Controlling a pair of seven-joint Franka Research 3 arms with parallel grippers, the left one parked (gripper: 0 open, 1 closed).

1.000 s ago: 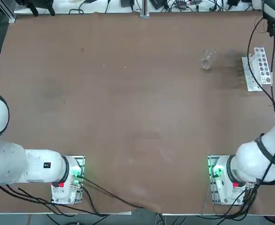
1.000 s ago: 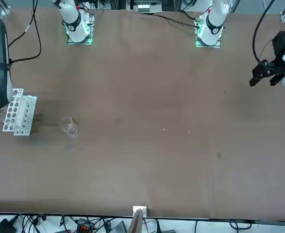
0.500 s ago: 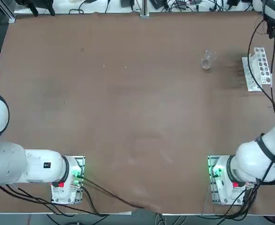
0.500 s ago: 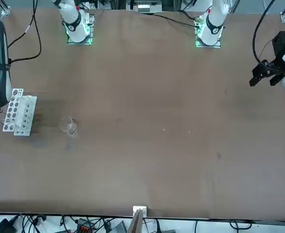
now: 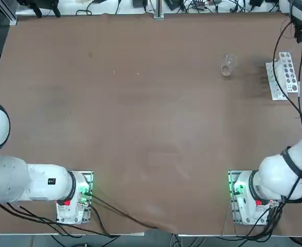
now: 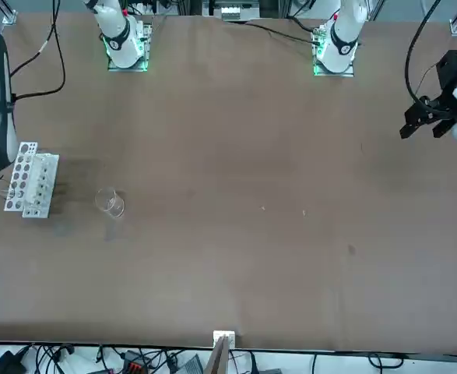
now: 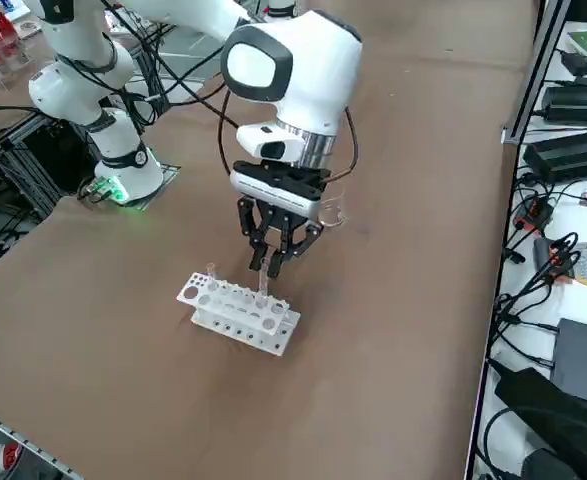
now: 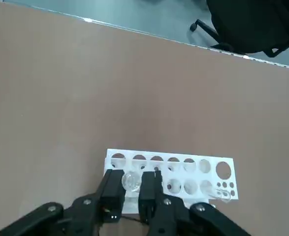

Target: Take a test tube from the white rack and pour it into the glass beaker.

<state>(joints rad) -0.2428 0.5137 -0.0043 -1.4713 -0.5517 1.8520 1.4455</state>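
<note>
While hanging above the white rack (image 8: 169,173), right gripper (image 8: 133,183) clamped on the test tube (image 8: 131,180), tube upright between fingertips.

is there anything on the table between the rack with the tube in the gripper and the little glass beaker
Nothing visible. The right gripper is shut on the thin clear test tube just above the long white holed rack. In the top view only bare brown table lies between the rack and the small clear glass beaker.
</note>
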